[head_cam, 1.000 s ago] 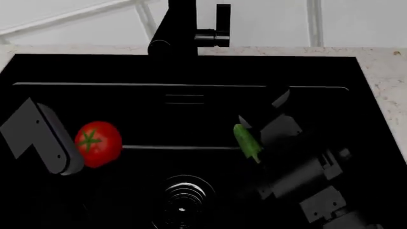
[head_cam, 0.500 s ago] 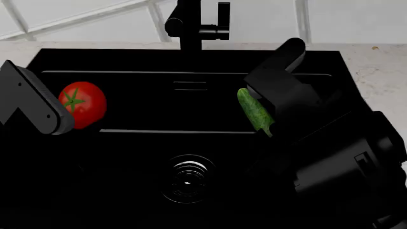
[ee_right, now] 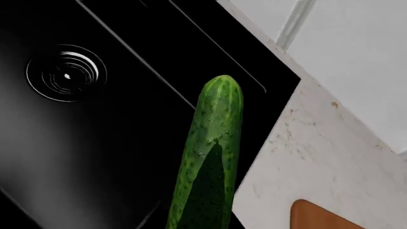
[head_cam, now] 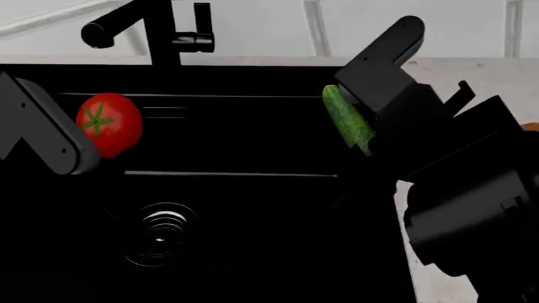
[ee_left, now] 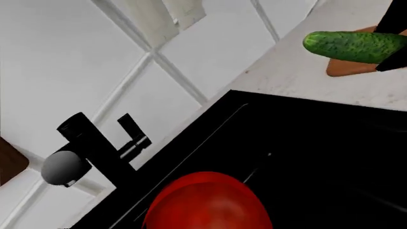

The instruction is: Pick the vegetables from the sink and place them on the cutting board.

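Observation:
A red tomato [head_cam: 108, 123] with a green stem top hangs above the black sink [head_cam: 252, 208], with my left gripper [head_cam: 84, 154] shut on it. It fills the near edge of the left wrist view as a red dome [ee_left: 210, 202]. My right gripper [head_cam: 360, 110] is shut on the bumpy dark-green cucumber [head_cam: 347, 120], held over the sink's right edge. The cucumber [ee_right: 210, 157] sticks out from the jaws in the right wrist view. A corner of the orange-brown cutting board [ee_right: 318, 217] lies on the counter beyond; a sliver of the cutting board [head_cam: 532, 127] shows at the far right.
The black faucet [head_cam: 156, 35] stands at the sink's back rim under a white tiled wall. A chrome drain [head_cam: 160, 232] sits in the basin floor. Speckled pale countertop [head_cam: 476, 76] runs to the right of the sink.
Both grippers have risen with their vegetables. The right one has carried the cucumber up and right, to the sink's right edge. The head view has turned to the right.

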{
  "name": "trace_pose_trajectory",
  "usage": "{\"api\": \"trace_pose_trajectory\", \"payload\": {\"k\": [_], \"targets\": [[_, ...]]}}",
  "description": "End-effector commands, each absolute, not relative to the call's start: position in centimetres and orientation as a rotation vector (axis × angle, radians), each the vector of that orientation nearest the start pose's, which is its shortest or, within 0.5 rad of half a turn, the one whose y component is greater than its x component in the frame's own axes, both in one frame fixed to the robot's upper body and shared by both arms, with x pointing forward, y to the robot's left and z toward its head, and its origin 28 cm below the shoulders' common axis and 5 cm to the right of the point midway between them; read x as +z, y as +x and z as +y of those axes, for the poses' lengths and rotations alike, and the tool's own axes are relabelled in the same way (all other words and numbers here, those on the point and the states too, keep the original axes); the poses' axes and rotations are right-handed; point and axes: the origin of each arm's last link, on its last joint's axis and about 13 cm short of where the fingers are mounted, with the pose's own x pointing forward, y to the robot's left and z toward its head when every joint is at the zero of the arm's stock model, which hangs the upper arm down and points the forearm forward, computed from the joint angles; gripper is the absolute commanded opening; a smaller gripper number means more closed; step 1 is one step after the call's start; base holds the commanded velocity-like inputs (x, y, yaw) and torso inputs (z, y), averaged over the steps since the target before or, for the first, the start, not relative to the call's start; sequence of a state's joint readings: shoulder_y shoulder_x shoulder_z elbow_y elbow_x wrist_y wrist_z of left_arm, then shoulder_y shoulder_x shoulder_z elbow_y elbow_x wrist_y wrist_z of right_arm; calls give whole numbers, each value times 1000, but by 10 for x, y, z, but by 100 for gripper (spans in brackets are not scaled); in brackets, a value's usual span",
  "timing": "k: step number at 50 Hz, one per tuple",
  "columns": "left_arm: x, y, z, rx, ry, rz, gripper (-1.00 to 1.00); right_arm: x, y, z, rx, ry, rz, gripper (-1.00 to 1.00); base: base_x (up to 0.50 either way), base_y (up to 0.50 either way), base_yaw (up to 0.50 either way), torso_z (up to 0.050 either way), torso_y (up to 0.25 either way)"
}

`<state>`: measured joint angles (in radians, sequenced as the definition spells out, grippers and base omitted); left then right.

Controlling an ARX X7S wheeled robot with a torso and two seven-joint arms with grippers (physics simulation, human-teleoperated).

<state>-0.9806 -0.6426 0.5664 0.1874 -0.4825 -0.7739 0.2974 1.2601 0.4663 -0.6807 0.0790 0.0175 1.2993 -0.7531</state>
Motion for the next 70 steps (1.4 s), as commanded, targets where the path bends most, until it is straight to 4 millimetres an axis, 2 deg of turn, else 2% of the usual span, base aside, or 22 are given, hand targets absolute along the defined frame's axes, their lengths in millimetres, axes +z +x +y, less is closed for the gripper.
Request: {"api": "trace_pose_trajectory", "payload": {"k": [1,9,26,29,38,44,49,55,58,60,66,70], "targets": [[240,313,260,-554,578,-37,-100,283,343,-167,448,-605,502,-100,0,-500,0,0,0],[246,312,254,-554,535,-41,-100,289,341,-168,436,-604,486,-100,0,-500,0,0,0],[268,330,237,-474,482,-81,-100,288,340,-177,381,-642,541,-100,0,-500,0,0,0],[274,334,231,-494,418,-90,-100,294,336,-180,365,-645,544,-100,0,-500,0,0,0],[275,339,220,-516,386,-120,-100,298,334,-183,350,-644,538,-100,0,-500,0,0,0],[276,349,216,-520,361,-76,-100,297,333,-183,364,-647,561,-100,0,-500,0,0,0],[276,352,214,-518,359,-66,-100,295,334,-179,412,-648,602,-100,0,-500,0,0,0],[281,356,212,-498,325,-59,-100,301,339,-175,429,-593,588,-100,0,-320,0,0,3],[282,356,210,-501,327,-58,-100,301,337,-167,509,-653,575,-100,0,0,0,0,0],[280,354,209,-507,325,-63,-100,306,343,-161,459,-671,618,-100,0,0,0,0,0],[279,357,207,-516,321,-48,-100,305,346,-148,564,-643,730,-100,0,0,0,0,0],[278,357,205,-523,327,-47,-100,308,351,-144,589,-620,740,-100,0,0,0,0,0]]}}
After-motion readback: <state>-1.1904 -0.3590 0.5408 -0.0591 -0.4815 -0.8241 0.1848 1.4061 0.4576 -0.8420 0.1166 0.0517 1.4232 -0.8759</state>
